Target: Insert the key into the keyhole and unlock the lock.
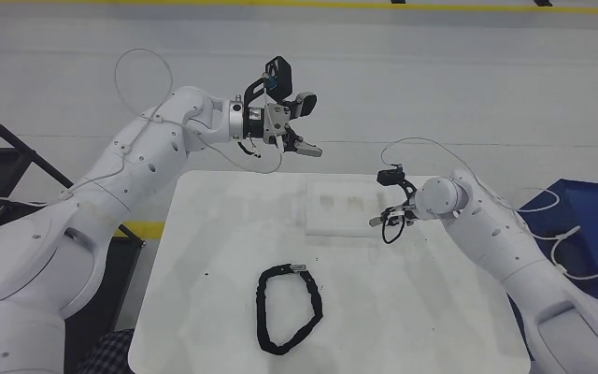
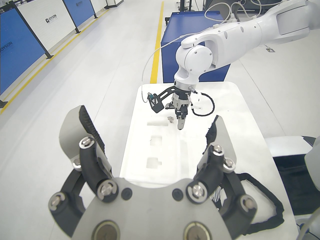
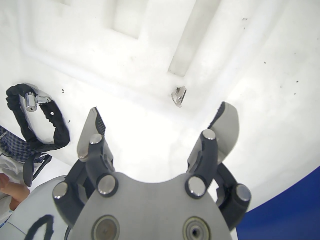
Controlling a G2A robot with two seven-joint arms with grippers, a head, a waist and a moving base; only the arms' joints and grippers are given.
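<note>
Nearest us, on the white table [image 1: 206,280], the black chain lock [image 1: 316,307] lies in a loop, with its silver keyhole cylinder [image 3: 31,102] at the far end. Beyond it we see the key [image 3: 179,96] on the foam tray [image 1: 327,224], by the end of a long slot. The right gripper [image 3: 160,109] hangs just above the key, jaws wide apart and empty. Farthest off, the left gripper [image 2: 150,114] hovers at the table's far edge, jaws spread wide, holding nothing.
</note>
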